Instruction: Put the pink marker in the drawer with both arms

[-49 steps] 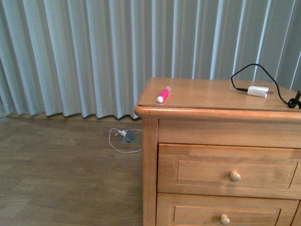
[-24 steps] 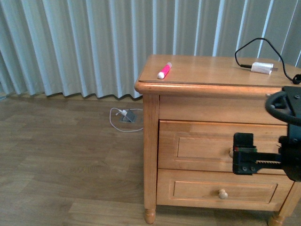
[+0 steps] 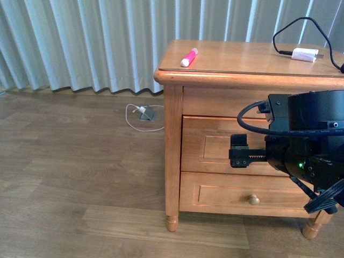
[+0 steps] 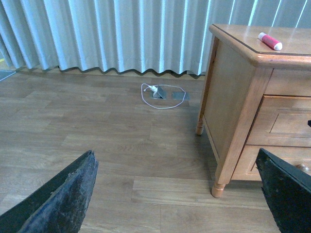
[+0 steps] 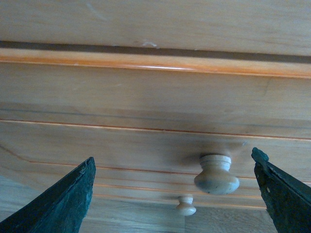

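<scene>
Nightstand top, pink marker diagonal, white cap front-left

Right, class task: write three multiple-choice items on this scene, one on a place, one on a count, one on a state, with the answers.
1. The pink marker lies: A on the floor; B on the cabinet top; C under the cabinet.
2. Knobs in the right wrist view: A one; B two; C four.
3. The upper drawer is: A shut; B half open; C removed.
Answers: 1 B, it rests near the top's left edge; 2 B, one near, one further down; 3 A, its front sits in the frame, no interior showing.
</scene>
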